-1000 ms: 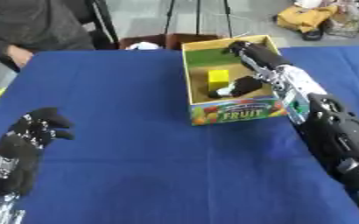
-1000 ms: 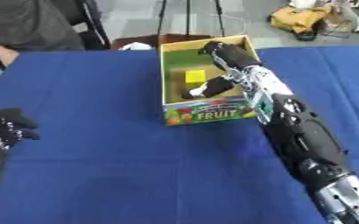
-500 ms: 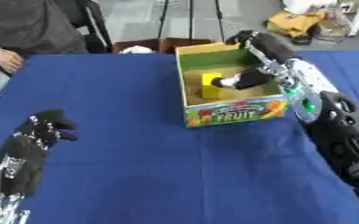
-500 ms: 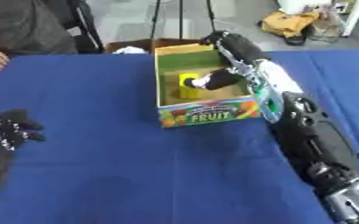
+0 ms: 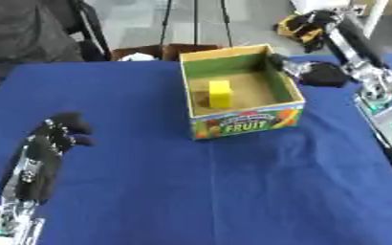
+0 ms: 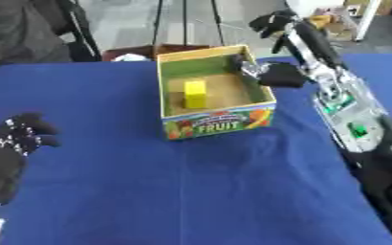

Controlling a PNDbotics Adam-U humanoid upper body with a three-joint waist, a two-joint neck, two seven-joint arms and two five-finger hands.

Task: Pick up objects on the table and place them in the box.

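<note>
The cardboard FRUIT box [image 5: 245,122] stands open at the table's middle back. A yellow block [image 5: 220,93] stands upright on its floor, left of centre. My right hand [image 6: 308,45] is raised over the box's right rim, open, with its fingers [image 6: 270,23] stretched toward the far side. Its thumb [image 6: 279,75] reaches over the right wall and holds nothing. At the lower left my left hand [image 5: 53,139] rests open above the blue cloth, fingers relaxed and pointing away.
A blue cloth [image 5: 191,191] covers the whole table. A person in dark clothes [image 5: 32,28] sits past the far left corner. Behind the table are tripod legs [image 5: 195,21], a brown box [image 5: 157,50] and yellow items on the floor [image 5: 296,26].
My right hand has come up out of the box and drawn to the right, past its right wall. The yellow block stays inside. The view has tilted a little.
</note>
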